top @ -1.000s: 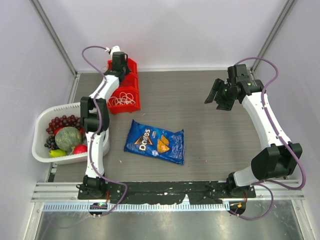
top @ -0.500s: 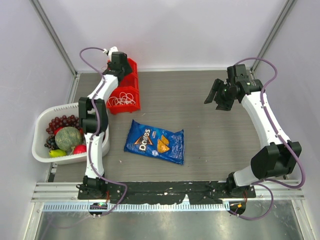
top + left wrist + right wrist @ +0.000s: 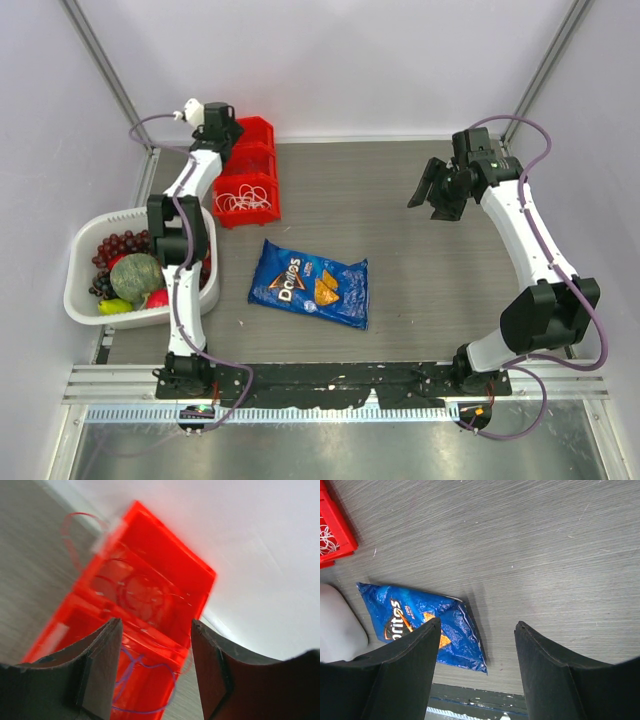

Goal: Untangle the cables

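Observation:
The cables lie in a red bin (image 3: 250, 150) at the far left. White loops (image 3: 241, 201) fill its near compartment. In the left wrist view, thin red cords (image 3: 142, 592) curl inside the bin (image 3: 165, 555), a bluish cord (image 3: 173, 679) loops over its wall, and one red loop (image 3: 70, 527) hangs outside. My left gripper (image 3: 225, 135) hovers above the bin's far end. It is open (image 3: 156, 625) and holds nothing. My right gripper (image 3: 438, 192) hangs open over the bare table at the far right, empty (image 3: 478, 625).
A blue chip bag (image 3: 309, 283) lies flat mid-table, also seen in the right wrist view (image 3: 420, 620). A white basket (image 3: 80, 300) of grapes and other fruit stands at the left edge. Walls close in the back and both sides.
My left wrist has swung slightly left over the bin's far end, and its jaws have opened. The right arm has barely moved.

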Motion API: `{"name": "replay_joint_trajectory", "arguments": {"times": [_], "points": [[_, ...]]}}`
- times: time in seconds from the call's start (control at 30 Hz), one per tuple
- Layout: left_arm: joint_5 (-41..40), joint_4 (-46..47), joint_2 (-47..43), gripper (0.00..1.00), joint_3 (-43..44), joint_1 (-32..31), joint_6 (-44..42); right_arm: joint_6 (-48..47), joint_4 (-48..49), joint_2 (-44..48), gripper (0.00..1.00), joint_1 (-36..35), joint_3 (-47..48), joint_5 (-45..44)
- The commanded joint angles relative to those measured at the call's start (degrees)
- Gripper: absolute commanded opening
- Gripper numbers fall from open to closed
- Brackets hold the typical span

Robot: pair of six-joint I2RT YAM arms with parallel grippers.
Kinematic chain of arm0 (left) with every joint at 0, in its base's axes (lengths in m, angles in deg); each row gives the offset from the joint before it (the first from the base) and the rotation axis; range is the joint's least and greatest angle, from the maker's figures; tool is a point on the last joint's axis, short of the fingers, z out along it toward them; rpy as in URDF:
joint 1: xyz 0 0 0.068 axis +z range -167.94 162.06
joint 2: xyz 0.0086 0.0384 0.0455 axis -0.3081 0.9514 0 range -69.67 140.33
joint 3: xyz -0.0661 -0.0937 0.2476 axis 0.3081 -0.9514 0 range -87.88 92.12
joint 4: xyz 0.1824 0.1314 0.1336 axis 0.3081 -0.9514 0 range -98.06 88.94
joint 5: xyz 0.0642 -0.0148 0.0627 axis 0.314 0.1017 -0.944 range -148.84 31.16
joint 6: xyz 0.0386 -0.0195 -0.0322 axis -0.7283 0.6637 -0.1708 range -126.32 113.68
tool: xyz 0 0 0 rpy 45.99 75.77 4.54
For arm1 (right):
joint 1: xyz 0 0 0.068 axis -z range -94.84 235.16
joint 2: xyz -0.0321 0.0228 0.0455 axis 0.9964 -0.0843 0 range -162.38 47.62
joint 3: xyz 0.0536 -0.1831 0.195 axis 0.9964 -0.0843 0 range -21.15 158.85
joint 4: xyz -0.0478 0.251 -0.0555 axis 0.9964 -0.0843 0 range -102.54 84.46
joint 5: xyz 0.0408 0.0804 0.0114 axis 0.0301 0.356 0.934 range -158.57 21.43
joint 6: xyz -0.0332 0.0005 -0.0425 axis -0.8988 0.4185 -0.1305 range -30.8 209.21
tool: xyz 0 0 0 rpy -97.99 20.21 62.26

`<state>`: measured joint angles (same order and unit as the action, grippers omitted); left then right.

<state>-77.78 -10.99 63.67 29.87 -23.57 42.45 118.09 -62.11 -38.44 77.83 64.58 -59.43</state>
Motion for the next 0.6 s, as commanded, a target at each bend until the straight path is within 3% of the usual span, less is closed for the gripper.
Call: {"name": "replay_joint_trajectory", "arguments": {"times": [0.0,0.33,0.57], "points": [[-2.6,6.31,-5.81,0.6,-5.77,5.0,9.83,0.3,1.12,-0.42,0.66,-0.22,2.6,0.17],[3.81,9.14,-0.01,0.44,-1.75,9.32,17.14,0.73,1.38,-1.39,0.65,-0.14,2.94,0.52],[7.16,7.83,0.61,0.44,-1.65,9.49,21.35,0.74,1.21,-1.56,0.65,-0.14,3.56,-0.09]]}}
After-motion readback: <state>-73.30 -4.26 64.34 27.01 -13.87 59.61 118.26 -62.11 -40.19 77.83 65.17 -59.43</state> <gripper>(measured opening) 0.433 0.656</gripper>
